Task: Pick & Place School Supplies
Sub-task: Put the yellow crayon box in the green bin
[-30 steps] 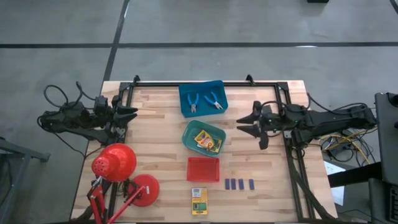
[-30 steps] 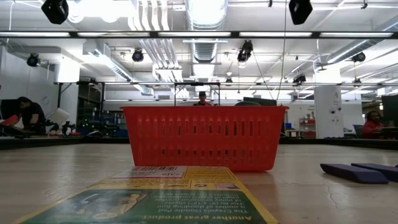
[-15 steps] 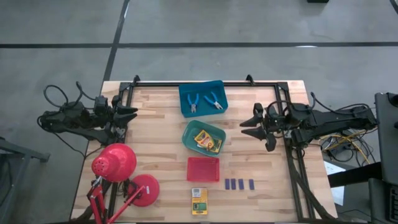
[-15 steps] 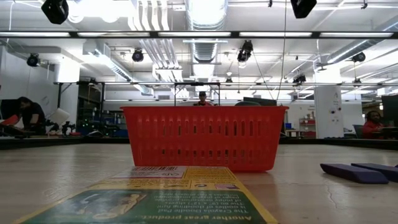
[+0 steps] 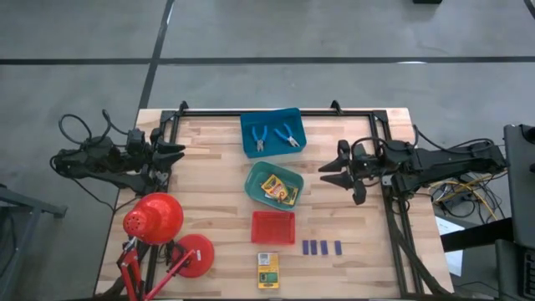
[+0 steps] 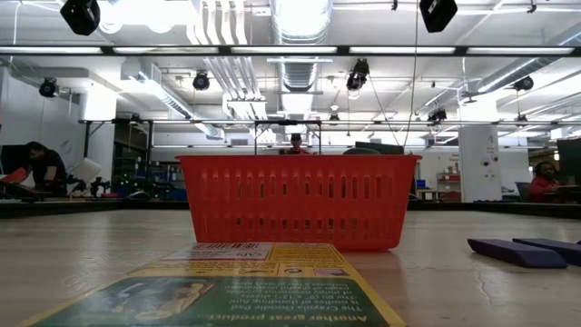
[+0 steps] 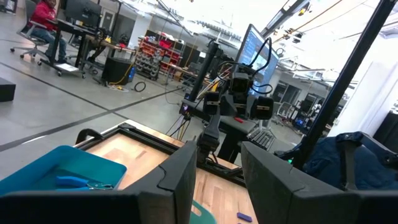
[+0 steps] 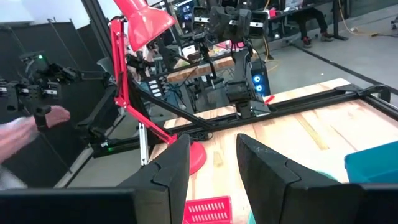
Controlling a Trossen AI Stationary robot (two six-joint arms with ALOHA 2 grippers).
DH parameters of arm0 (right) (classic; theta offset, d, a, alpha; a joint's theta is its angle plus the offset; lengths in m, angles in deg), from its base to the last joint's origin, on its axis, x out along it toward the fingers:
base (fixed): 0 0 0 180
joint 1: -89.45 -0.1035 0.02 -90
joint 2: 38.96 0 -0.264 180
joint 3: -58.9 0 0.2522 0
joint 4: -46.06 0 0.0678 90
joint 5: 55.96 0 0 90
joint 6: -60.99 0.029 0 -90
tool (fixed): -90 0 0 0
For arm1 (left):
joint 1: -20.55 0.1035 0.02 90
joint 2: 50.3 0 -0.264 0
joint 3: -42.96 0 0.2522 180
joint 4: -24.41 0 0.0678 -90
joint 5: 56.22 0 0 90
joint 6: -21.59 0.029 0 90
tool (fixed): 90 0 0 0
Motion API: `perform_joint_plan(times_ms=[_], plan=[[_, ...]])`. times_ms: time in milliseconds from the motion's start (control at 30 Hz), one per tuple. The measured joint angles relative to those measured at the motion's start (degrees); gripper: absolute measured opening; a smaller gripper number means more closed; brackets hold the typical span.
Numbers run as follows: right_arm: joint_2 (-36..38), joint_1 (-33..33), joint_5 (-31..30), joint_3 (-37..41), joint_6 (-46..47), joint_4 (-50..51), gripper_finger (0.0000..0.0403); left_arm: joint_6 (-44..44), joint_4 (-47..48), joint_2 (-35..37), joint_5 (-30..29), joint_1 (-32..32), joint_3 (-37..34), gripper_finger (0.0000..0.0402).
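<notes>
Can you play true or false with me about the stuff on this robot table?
1. Both blue-handled tools lie in the blue tray. True.
2. The red tray holds the purple blocks. False: the blocks lie in a row on the table, beside that tray.
3. One yellow-and-green box lies on bare wood near the table's front edge. True.
4. The right gripper is holding a box. False: it hovers open and empty, to the right of the green tray.
</notes>
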Motion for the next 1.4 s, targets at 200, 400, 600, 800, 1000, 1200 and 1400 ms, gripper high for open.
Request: perform_joint_plan(times_ms=[200,400,600,800,1000,1200,1400], plan=[[-0.83,0.00,0.02,0.01,0.01,0.11,0.0125,0.01,0.02,0.00,0.01,0.02,0.00,0.0133],[-1.89,0.00,0.03,0.00,0.06,0.06,0.0125,-3.45,-0.05,0.00,0.44,0.02,0.00,0.0133],[-2.67,0.00,0.04,0.02,0.17,0.19,0.0125,-9.47,-2.15,0.07,-1.11,0.00,0.00,0.0133],[-3.63,0.00,0.07,0.02,0.14,0.04,0.0125,-6.17,-5.99,-3.18,5.16,-0.02,0.17,0.0143],[-4.55,0.00,0.06,0.00,0.04,0.13,0.0125,-8.67,-10.93,-11.64,5.18,-0.04,0.34,0.0190],[-5.46,0.00,0.06,0.00,0.04,0.11,0.0125,-1.81,-18.29,-16.09,6.83,-0.06,3.46,0.0210],[-6.07,0.00,0.04,0.00,0.04,0.09,0.0125,-8.97,-13.48,-19.59,8.14,-0.09,3.80,0.0211]])
